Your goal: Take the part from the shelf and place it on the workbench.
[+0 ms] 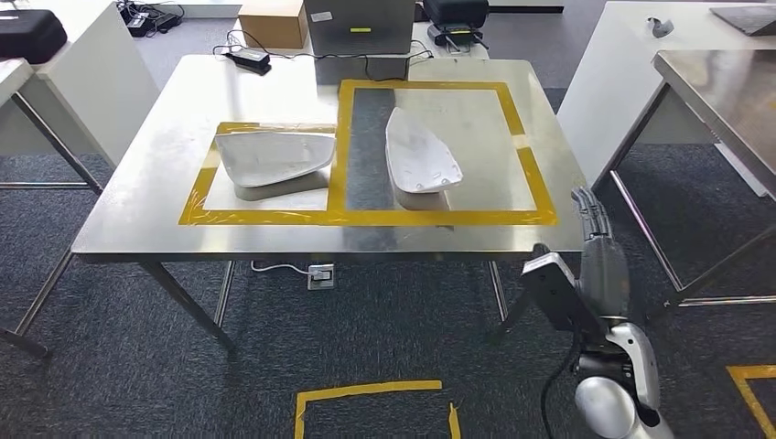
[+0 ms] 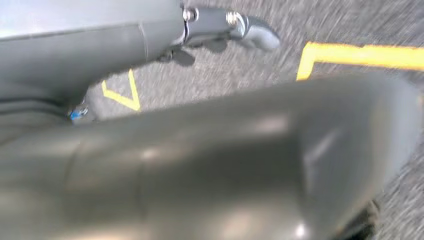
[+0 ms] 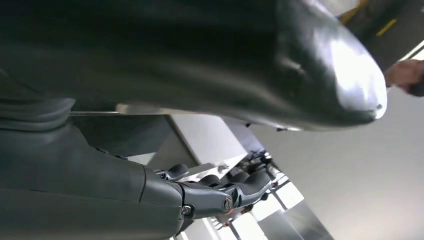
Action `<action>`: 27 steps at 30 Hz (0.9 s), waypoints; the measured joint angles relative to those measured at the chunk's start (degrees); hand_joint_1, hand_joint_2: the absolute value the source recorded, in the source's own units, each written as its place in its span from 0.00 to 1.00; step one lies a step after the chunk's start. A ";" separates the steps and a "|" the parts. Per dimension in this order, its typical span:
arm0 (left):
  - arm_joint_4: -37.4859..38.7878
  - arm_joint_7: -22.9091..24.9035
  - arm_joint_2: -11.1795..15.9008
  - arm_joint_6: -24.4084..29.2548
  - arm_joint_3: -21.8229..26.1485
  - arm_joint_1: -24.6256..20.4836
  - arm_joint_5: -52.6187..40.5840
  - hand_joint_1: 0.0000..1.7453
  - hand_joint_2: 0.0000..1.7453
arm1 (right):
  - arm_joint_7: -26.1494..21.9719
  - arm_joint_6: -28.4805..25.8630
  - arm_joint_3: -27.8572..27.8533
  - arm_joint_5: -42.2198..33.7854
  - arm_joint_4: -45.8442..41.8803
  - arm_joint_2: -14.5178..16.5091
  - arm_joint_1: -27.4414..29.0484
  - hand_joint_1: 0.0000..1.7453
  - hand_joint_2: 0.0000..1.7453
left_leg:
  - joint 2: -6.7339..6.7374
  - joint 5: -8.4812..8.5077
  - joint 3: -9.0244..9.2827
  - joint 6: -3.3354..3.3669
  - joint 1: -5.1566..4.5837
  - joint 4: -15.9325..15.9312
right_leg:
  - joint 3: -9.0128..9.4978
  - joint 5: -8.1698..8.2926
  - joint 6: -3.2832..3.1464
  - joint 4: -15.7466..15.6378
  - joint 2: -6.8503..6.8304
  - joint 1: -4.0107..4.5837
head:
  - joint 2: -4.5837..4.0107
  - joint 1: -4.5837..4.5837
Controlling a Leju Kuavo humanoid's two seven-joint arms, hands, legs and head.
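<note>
We're looking down on the steel workbench point(image 1: 137, 201), its top marked with yellow tape outlines point(image 1: 357, 218). At far left a white table point(image 1: 82, 64) carries a black case point(image 1: 29, 35), and grey carpet runs between it and the workbench's left edge. Inside the smaller left outline lies one white part point(image 1: 274, 157), flat and broad. To its right, within the larger outline, a second white part point(image 1: 419, 154) lies with its long axis running near to far, well apart from the first. Beyond the far edge sit a cardboard box point(image 1: 273, 22), a grey unit point(image 1: 359, 37) and a black power adapter point(image 1: 249, 60) with its cable. On the floor near us is a yellow tape square point(image 1: 366, 393), and under the bench a floor socket point(image 1: 320, 274).

Our left hand point(image 2: 225, 25) hangs over the carpet with its fingers loosely extended, holding nothing. Our right hand point(image 1: 595, 219) hovers just off the bench's near right corner, fingers stretched out straight together, nothing in them; its wrist view shows the same empty fingers point(image 3: 235, 192). Further right stand another steel table point(image 1: 723, 82) and a white one point(image 1: 641, 37), with a carpet gap between.
</note>
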 joint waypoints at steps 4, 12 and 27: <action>0.01 0.89 0.01 0.00 0.01 0.16 -0.64 0.00 0.00 | -2.70 -1.32 -6.74 0.82 6.94 2.18 3.78 0.00 0.00 | 0.02 1.86 -2.69 0.03 -0.30 0.59 | 4.33 1.54 -0.46 -0.38 0.06 0.35 | 0.01 -0.01; -0.01 1.34 -0.01 0.00 0.01 0.13 -1.16 0.00 0.00 | -5.90 -1.07 -16.83 1.48 17.77 6.66 5.28 0.00 0.00 | 0.08 2.39 -4.89 -2.33 -0.38 2.03 | 10.59 4.35 -3.23 -13.22 -0.08 0.77 | 0.00 0.33; -0.07 -1.73 0.87 0.00 0.03 0.36 -2.88 0.00 0.00 | 6.93 16.24 -39.13 -4.56 71.70 5.92 -2.47 0.00 0.00 | -0.83 -1.78 2.39 -0.91 0.42 -0.27 | 3.92 8.26 -0.13 -11.06 -0.26 0.01 | 0.00 0.73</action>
